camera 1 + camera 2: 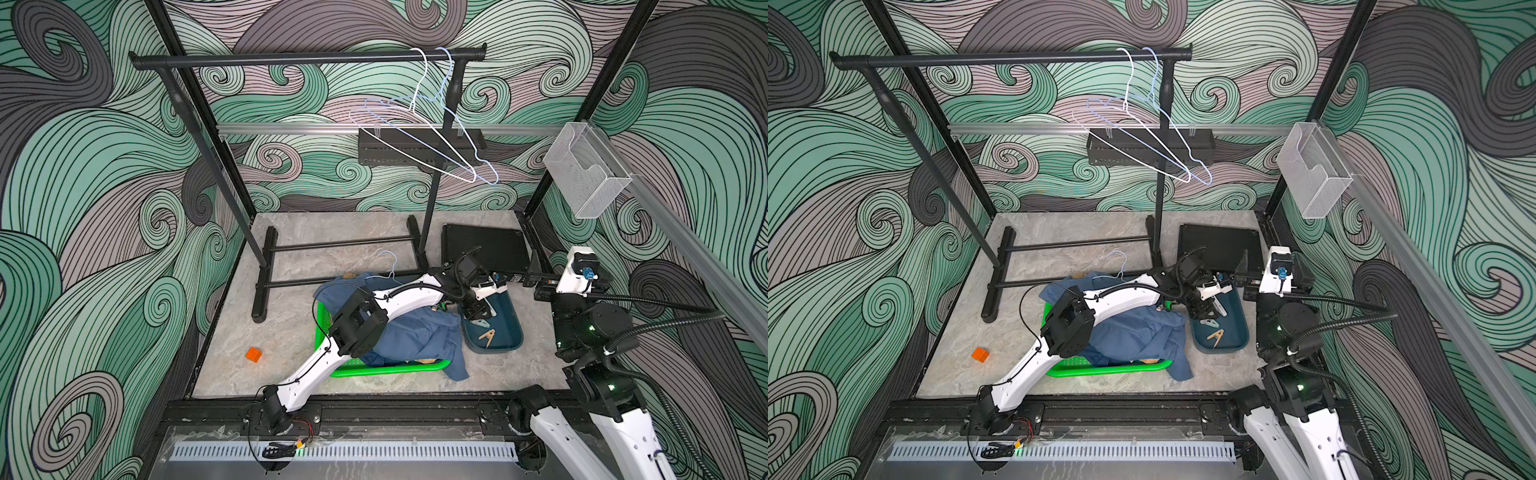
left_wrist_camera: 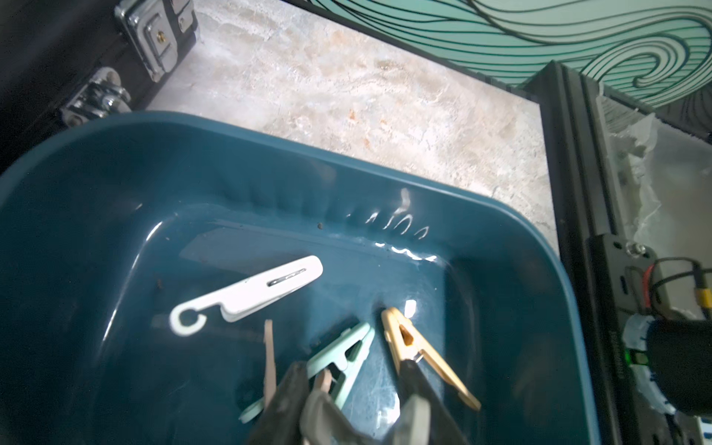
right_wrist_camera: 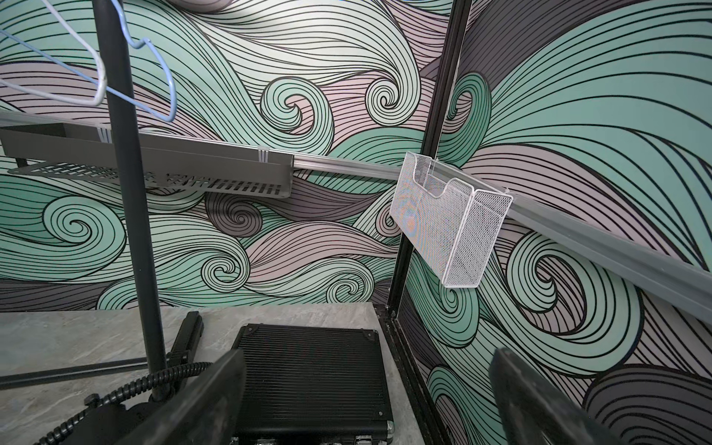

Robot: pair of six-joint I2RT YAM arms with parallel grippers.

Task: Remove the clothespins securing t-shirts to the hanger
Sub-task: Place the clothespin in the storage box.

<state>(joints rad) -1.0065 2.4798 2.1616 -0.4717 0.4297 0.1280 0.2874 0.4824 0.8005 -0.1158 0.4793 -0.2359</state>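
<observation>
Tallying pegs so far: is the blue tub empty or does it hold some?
Not empty: in the left wrist view the tub holds a white peg, a teal peg and a tan peg on its floor.

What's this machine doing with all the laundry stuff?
A two-armed robot is unclipping clothespins from shirts. Its left claw hangs over a dark teal bin where a white peg, a teal peg and a tan peg lie. A pinkish peg sits right at that claw; held or dropped, I can't tell. The right claw is open and empty. A blue shirt lies heaped over a green basket, and two bare hangers hang on the rail.
</observation>
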